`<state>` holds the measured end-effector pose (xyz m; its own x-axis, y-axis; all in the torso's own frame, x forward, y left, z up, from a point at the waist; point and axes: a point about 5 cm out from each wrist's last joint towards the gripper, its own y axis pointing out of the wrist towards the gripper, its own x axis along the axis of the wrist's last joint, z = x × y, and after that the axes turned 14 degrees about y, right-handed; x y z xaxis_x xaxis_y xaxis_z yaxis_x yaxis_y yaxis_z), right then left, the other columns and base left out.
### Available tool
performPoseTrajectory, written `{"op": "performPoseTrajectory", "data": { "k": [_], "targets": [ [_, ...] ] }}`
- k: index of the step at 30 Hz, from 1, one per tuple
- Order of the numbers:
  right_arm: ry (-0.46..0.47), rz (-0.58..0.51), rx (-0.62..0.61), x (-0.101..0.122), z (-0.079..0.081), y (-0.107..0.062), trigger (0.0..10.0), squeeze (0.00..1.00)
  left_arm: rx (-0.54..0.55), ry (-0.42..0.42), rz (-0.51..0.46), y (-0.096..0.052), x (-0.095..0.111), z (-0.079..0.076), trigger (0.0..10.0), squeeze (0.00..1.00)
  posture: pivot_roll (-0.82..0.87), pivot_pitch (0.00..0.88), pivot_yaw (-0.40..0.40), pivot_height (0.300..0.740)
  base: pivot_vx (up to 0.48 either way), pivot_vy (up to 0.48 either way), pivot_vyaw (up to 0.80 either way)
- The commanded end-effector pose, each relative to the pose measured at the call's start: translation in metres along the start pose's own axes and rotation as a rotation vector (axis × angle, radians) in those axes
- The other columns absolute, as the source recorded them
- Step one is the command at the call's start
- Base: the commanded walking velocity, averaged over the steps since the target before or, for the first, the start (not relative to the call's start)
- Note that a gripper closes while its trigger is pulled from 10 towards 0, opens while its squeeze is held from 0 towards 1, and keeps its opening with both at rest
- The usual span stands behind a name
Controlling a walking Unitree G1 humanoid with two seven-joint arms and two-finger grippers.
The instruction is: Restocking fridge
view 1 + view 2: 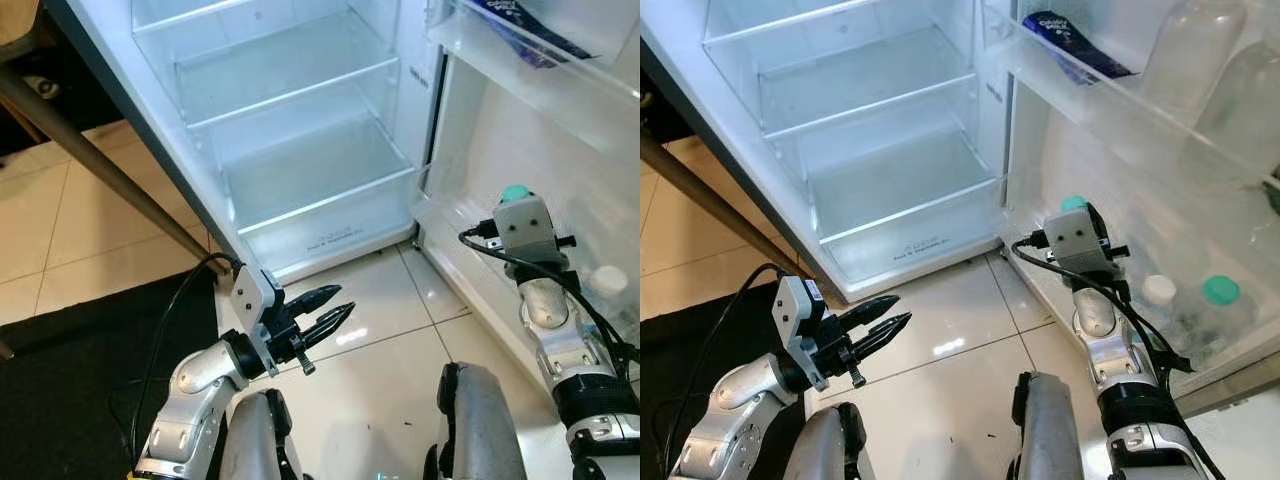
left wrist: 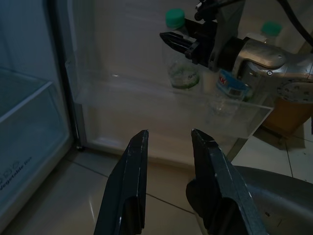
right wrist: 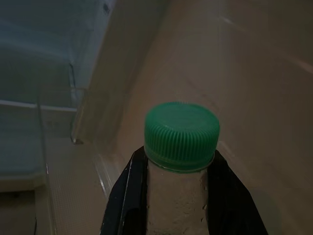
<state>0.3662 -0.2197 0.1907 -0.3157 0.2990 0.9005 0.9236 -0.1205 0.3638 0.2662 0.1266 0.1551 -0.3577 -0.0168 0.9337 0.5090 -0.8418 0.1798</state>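
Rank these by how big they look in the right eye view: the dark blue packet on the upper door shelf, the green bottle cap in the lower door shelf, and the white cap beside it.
1. Dark blue packet, clearly largest.
2. Green bottle cap.
3. White cap, slightly smaller; the two caps look close in size.

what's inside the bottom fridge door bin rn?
Bottom door bin holds a green-capped bottle gripped at the neck by the right end effector, plus a white-capped and another green-capped bottle. Their lower bodies blur behind the bin's translucent wall.
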Motion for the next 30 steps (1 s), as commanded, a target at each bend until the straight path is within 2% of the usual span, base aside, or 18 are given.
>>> {"op": "performPoseTrajectory", "data": {
  "k": [1,6,12,14,18,25,30],
  "targets": [
    [0.018,0.024,-0.047,-0.004,-0.005,0.000,10.0,0.00,-0.009,-0.003,0.020,-0.006,-0.001,-0.002,10.0,0.00,0.01,0.392,0.131,0.492,0.000,0.000,0.00],
    [0.062,0.040,-0.108,-0.005,-0.012,0.000,10.0,0.00,-0.008,-0.004,0.025,-0.006,-0.001,-0.003,10.0,0.00,0.01,0.387,0.128,0.492,0.000,0.000,0.00],
    [0.058,0.014,-0.166,0.002,-0.022,0.003,10.0,0.00,-0.010,-0.008,0.038,-0.006,-0.002,-0.005,10.0,0.00,0.01,0.383,0.127,0.492,0.000,0.000,0.00],
    [0.122,0.005,-0.198,0.006,-0.026,0.000,10.0,0.00,-0.014,-0.010,0.036,-0.005,-0.003,-0.005,10.0,0.00,0.00,0.376,0.124,0.492,0.000,0.000,0.00],
    [0.156,0.008,-0.205,0.005,-0.027,-0.003,10.0,0.00,-0.017,-0.010,0.036,-0.003,-0.003,-0.005,10.0,0.00,-0.01,0.373,0.123,0.492,0.000,0.000,0.00],
    [0.225,0.022,-0.222,0.000,-0.027,-0.022,10.0,0.00,-0.027,-0.011,0.031,0.001,-0.004,-0.006,10.0,0.00,-0.02,0.362,0.124,0.492,0.000,0.000,0.00],
    [0.267,0.030,-0.201,0.001,-0.022,-0.027,10.0,0.06,-0.031,-0.009,0.027,0.002,-0.004,-0.006,10.0,0.00,-0.02,0.358,0.125,0.492,0.000,0.000,0.00]
  ]
}}
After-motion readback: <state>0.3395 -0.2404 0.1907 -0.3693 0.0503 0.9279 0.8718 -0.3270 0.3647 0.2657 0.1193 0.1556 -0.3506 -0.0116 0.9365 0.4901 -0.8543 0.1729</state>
